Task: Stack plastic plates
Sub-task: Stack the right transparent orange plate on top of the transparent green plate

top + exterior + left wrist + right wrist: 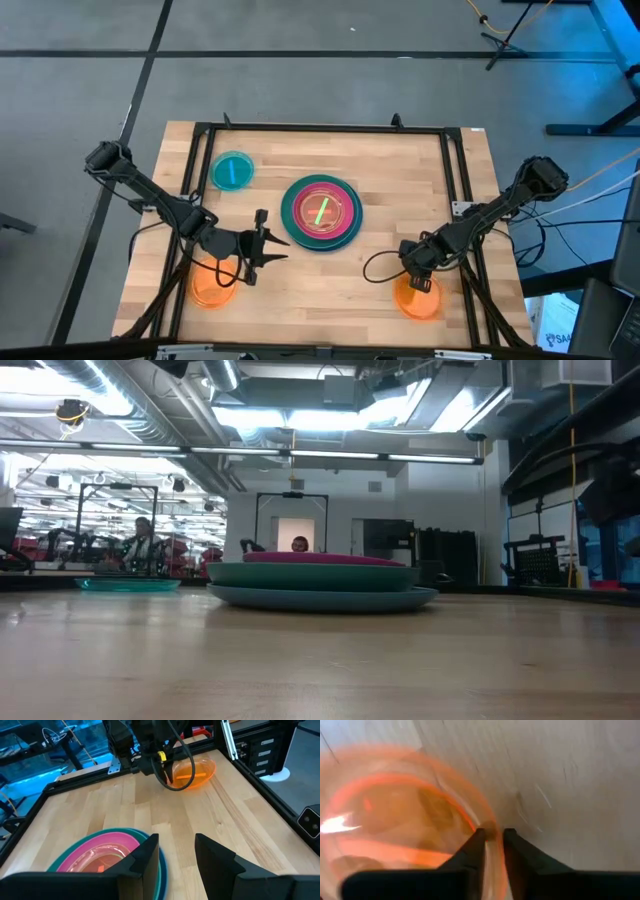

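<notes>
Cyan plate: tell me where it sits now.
In the high view the cyan plate lies alone at the table's far left, left of the central stack.

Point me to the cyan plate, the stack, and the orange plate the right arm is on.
cyan plate point(232, 171), high view, its centre
stack point(345, 237), high view, teal rim
orange plate point(395, 815), right wrist view, its inner face

Two orange plates point(212, 288) point(418, 298), one cyan plate point(232, 171), one centre stack point(320, 211), two grippers point(268, 243) point(420, 283)

A wooden table point(300, 275) with a black metal frame point(320, 128); two people point(140, 545) sit far beyond it.
</notes>
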`<action>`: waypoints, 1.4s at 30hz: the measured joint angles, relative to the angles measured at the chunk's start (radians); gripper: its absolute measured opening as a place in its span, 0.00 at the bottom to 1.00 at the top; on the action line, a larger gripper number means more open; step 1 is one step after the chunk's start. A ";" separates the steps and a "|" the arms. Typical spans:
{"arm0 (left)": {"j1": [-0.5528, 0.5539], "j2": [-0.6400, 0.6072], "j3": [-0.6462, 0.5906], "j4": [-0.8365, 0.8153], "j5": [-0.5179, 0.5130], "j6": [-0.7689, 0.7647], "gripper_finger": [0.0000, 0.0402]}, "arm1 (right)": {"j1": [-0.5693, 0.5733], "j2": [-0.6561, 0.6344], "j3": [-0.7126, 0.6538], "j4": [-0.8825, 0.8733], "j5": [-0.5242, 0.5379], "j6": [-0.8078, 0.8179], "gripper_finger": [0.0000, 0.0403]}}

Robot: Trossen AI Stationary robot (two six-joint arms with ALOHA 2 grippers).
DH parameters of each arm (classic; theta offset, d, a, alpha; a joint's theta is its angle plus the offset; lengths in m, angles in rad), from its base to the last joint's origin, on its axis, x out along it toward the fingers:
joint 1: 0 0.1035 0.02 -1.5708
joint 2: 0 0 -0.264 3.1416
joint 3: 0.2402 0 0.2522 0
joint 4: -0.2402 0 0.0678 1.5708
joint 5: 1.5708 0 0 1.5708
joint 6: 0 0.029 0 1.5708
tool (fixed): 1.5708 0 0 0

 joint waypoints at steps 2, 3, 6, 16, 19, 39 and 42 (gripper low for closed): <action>0.000 0.000 0.000 0.000 0.000 0.000 0.30 | -0.010 0.002 0.008 -0.003 -0.010 0.000 0.06; 0.000 0.000 0.000 0.000 0.000 0.000 0.30 | -0.013 0.003 0.015 -0.001 -0.028 0.000 0.03; 0.002 0.000 0.000 0.000 0.000 0.000 0.30 | -0.025 0.000 0.043 0.008 -0.051 -0.017 0.03; 0.007 0.000 0.000 0.001 -0.002 -0.001 0.30 | -0.151 -0.006 0.162 0.076 0.076 -0.175 0.01; 0.006 0.000 0.000 0.000 -0.002 -0.001 0.30 | -0.206 -0.007 0.182 0.150 0.188 -0.265 0.01; 0.007 0.000 0.000 0.023 -0.001 -0.001 0.30 | -0.623 0.015 0.194 0.504 0.258 -0.413 0.01; 0.007 0.000 0.000 0.023 0.001 0.003 0.30 | -0.649 0.047 0.194 0.523 0.258 -0.455 0.01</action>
